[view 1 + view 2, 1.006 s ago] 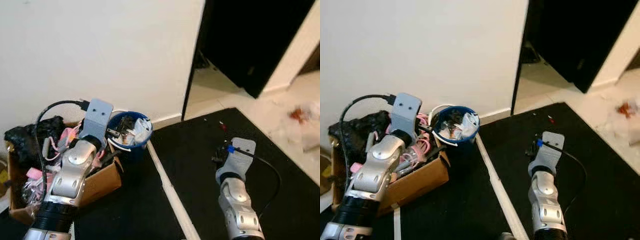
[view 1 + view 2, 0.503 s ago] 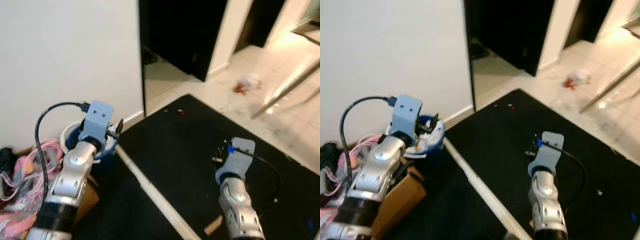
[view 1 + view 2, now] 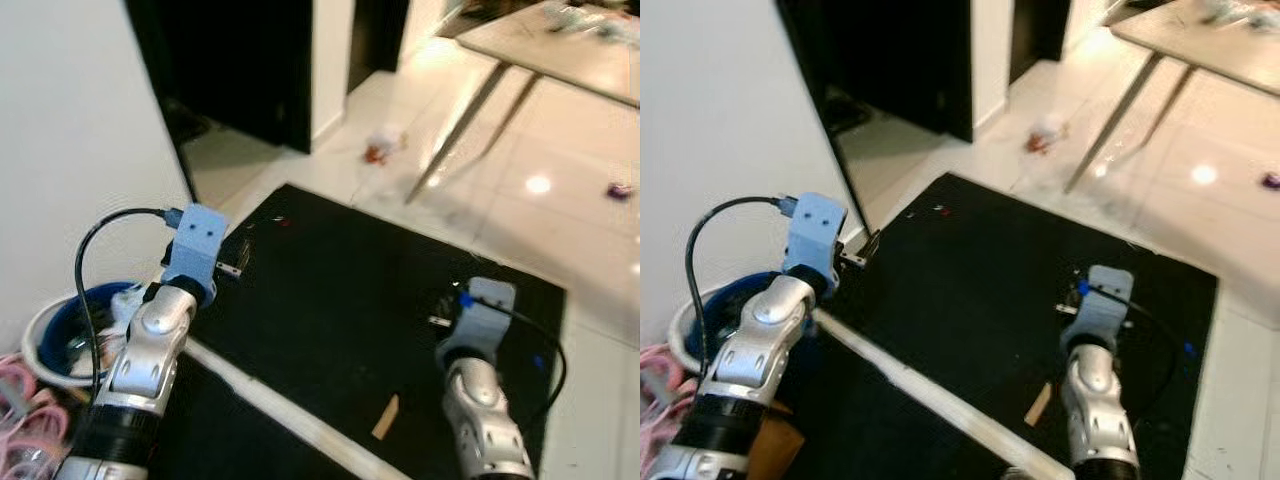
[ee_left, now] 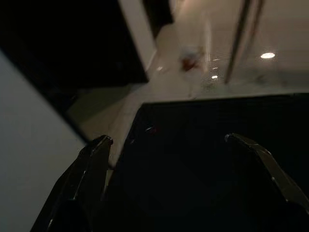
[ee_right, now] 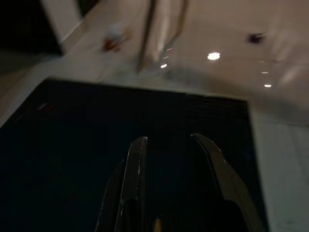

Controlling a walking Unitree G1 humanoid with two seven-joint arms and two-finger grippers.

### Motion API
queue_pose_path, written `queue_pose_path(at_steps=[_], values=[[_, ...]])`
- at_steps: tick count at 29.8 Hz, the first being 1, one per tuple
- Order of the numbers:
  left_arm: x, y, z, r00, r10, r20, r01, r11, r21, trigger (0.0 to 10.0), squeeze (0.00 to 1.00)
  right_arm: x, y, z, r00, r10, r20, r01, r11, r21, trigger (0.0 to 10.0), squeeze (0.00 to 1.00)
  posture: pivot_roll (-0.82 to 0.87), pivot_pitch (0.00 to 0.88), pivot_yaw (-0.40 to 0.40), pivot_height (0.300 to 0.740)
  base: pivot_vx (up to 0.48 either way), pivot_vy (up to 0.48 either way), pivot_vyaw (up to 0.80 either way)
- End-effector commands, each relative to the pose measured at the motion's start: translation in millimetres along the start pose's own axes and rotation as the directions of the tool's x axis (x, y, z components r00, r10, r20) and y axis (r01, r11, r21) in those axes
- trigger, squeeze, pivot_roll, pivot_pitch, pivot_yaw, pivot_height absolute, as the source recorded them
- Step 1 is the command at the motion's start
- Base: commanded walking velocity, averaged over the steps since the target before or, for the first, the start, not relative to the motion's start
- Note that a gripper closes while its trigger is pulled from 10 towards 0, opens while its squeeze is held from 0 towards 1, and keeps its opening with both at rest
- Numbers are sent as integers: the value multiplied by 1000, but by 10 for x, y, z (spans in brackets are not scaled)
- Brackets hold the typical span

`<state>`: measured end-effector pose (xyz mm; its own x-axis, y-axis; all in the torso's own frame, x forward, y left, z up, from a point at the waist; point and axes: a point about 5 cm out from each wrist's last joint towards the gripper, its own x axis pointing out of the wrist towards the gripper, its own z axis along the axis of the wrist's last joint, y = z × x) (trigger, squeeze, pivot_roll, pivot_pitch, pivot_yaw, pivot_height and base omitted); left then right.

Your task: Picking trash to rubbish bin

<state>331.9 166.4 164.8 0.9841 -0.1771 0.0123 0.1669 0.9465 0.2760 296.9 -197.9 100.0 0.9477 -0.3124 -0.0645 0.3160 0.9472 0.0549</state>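
The blue rubbish bin (image 3: 62, 338) with a white liner stands at the lower left, against the wall. My left gripper (image 3: 238, 260) hovers over the black mat (image 3: 350, 300) just right of the bin, open and empty; its fingers (image 4: 99, 145) are spread wide. My right gripper (image 3: 436, 306) hangs low over the mat's right part, its fingers (image 5: 139, 145) a little apart with nothing between them. A crumpled red-and-white scrap (image 3: 382, 148) lies on the tiles beyond the mat. A small tan scrap (image 3: 385, 417) lies on the mat near the right arm.
A table (image 3: 560, 40) stands at the upper right, its slanted leg (image 3: 455, 130) coming down near the scrap. A small purple item (image 3: 618, 189) lies on the tiles at the far right. A dark doorway (image 3: 230, 60) opens ahead. A white strip (image 3: 270, 410) crosses the mat.
The whole picture has swung right: the cardboard box has mostly left the view, the bin has slid to the lower left, and the table and tiled floor have come in. Both arms keep their pose.
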Motion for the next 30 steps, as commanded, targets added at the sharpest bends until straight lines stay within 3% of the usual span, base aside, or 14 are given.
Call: queue_pose_path(at_steps=[1, 13, 25, 30], values=[[-27, 26, -76, 999, 8, -31, -9, 1000, -15, 10000, 0, -43, 22, -93, 999, 1, -40, -1, 1000, 15, 10000, 0, 2, 152, 80, 740, 0, 0, -800], [-26, 39, -90, 999, 22, -35, -23, 999, -28, 10000, 0, -35, 42, -80, 999, 12, -35, -12, 1000, 4, 10000, 0, -2, 146, 68, 740, 0, 0, -800], [-123, 82, -149, 993, 107, -43, -109, 992, -59, 10000, 0, 78, 100, 58, 994, 106, -21, -107, 993, -50, 10000, 0, -35, 143, -42, 740, 0, 0, -800], [-141, 61, -155, 993, 109, -35, -111, 991, -67, 10000, 0, 109, 86, 77, 993, 113, -18, -114, 992, -52, 10000, 0, -35, 143, -52, 740, 0, 0, -800]])
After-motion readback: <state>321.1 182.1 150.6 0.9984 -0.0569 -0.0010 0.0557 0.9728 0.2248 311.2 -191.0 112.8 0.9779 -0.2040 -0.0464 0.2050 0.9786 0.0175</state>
